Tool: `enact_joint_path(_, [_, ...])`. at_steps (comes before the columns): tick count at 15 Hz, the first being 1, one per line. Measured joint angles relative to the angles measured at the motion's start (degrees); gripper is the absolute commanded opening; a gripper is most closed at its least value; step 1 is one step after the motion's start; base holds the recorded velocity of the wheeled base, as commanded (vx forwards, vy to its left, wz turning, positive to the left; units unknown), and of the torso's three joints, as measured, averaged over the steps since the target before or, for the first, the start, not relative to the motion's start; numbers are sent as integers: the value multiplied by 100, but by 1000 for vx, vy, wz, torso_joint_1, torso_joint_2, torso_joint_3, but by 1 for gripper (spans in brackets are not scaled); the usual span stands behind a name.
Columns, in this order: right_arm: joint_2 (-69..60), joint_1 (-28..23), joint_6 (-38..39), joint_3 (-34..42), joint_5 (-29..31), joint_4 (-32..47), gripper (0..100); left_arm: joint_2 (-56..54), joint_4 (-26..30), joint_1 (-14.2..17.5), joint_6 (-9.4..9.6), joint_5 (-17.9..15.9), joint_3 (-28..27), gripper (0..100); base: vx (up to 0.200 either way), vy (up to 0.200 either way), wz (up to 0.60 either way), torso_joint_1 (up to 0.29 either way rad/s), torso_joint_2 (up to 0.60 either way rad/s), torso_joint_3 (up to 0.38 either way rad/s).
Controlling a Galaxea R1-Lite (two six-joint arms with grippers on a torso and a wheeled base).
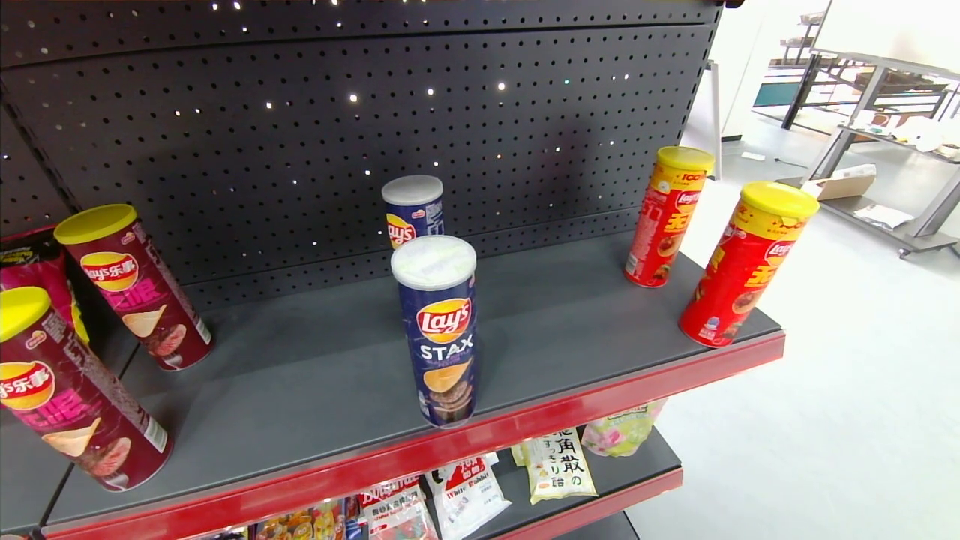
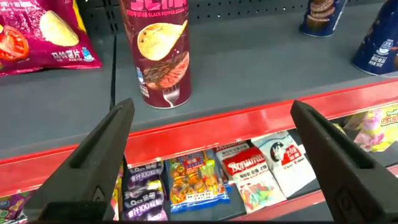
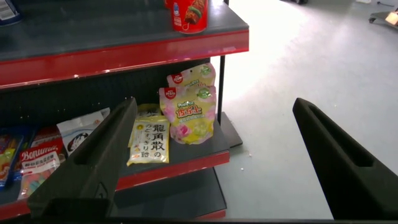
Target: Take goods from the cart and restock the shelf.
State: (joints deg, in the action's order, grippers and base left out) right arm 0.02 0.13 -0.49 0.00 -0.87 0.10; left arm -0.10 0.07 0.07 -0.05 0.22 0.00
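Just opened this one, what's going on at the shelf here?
Nothing is held. The left gripper and the right gripper are both open and empty, in front of the dark grey shelf with the red front edge. Six tall chip cans stand on it: maroon cans with yellow lids at the robot's left, dark blue cans with white lids in the middle, red cans with yellow lids at the right. Snack bags lie on the shelf below.

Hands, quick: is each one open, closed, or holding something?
Left hand: open, holding nothing.
Right hand: open, holding nothing.
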Motion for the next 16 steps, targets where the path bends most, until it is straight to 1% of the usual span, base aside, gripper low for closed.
enact_joint_path(1, [0,2,-5,-2,0,1,100,0,2,0,2,2,0,100,0,0,0,0,0,0])
enact_joint_path(10, [0,0,-11,-11,0,6,100,0,4,-2,2,2,0,100,0,0,600,4,2,5])
enact_joint_path(16, [0,0,6,0,-2,1,100,2,0,2,2,2,-2,100,0,0,0,0,0,0])
